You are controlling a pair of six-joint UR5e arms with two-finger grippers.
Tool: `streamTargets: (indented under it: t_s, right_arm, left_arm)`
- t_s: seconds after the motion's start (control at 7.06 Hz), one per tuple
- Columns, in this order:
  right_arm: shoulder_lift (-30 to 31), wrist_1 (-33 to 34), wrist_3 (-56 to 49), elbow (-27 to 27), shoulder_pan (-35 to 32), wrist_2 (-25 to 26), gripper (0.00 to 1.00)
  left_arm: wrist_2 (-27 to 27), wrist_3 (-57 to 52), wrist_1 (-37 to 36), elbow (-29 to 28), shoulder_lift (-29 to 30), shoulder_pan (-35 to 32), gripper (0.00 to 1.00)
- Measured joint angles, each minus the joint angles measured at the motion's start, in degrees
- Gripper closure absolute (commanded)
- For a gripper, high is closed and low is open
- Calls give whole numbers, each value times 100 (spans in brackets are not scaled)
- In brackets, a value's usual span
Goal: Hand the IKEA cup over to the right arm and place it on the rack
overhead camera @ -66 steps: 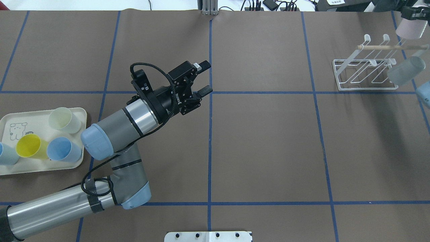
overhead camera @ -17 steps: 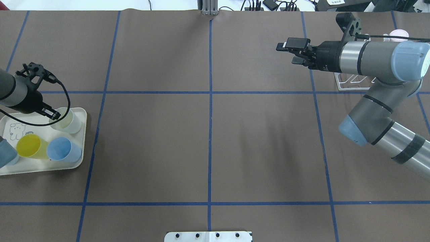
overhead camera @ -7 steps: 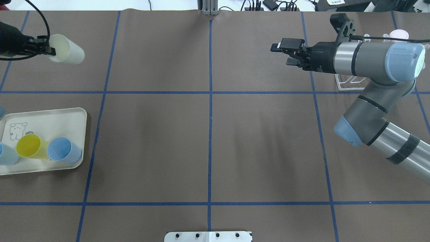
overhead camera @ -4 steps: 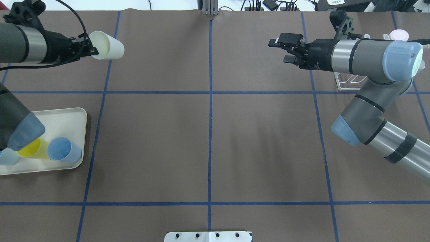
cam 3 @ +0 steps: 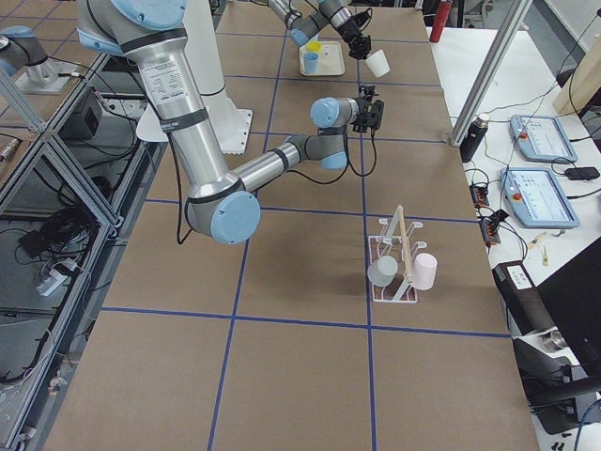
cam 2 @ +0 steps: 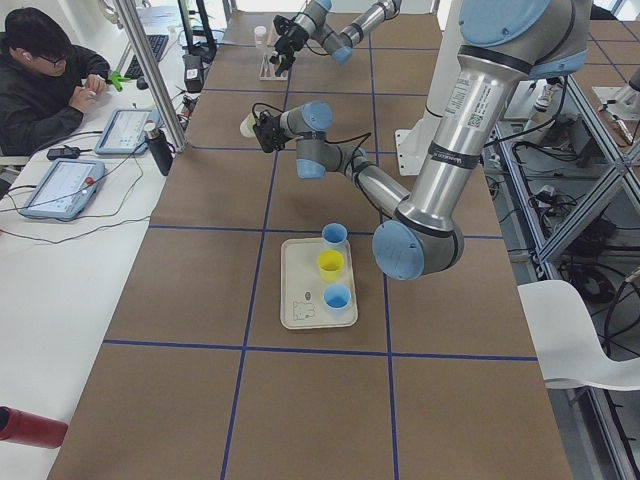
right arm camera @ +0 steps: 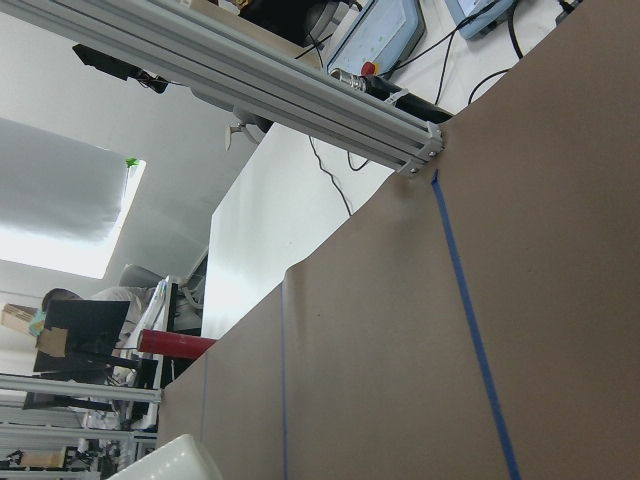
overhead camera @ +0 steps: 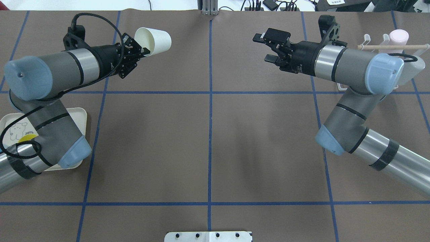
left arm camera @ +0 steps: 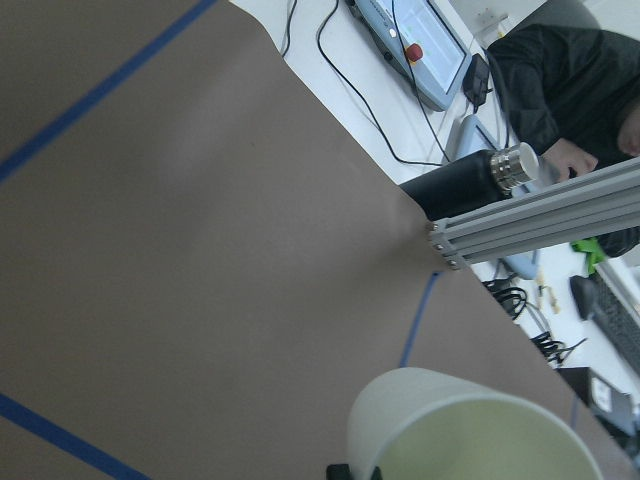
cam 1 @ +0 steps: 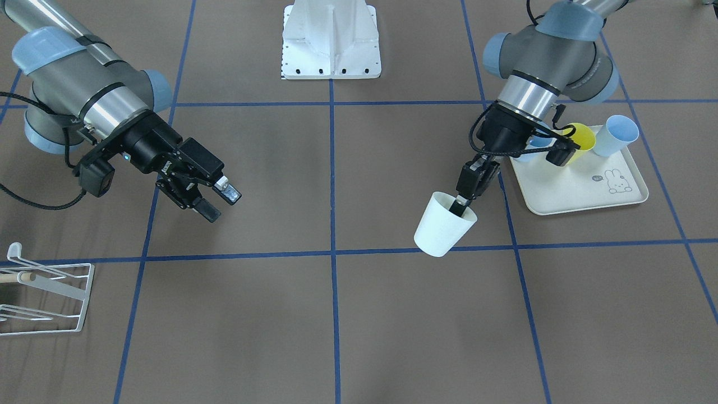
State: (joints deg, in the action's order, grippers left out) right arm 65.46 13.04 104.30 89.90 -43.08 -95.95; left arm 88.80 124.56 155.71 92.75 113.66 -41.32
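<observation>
My left gripper is shut on the rim of the cream IKEA cup, one finger inside its mouth. The cup hangs tilted above the table's far left-of-centre part, and its rim fills the bottom of the left wrist view. The right arm's gripper is open and empty, pointing at the cup across a wide gap; it also shows in the front view. The white wire rack with its wooden rod stands far right, partly behind the right arm, and shows again in the front view.
A pink cup and a grey cup hang on the rack. The cream tray at the left holds a yellow cup and blue cups. A person sits at the side desk.
My left gripper took the cream cup off the tray, lifted it and carried it right towards the centre. The right gripper moved left, away from the rack, still open.
</observation>
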Motion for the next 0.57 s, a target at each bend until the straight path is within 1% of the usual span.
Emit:
streamTargets:
  t_s: [0.28,0.43,0.57]
  right_arm:
    - [-123,-502,357,-9,409,770,0]
    - [-213,-646,408,-23,608,1096,0]
    - [-291,-704,423,-37,752,1289,0]
  left_arm:
    - [-940,1126,1893,-981,345,460,100]
    - [-1310,1541,2684,-1378,551,685,100]
    - [-1481,1876,3203,-1597,723,838,100]
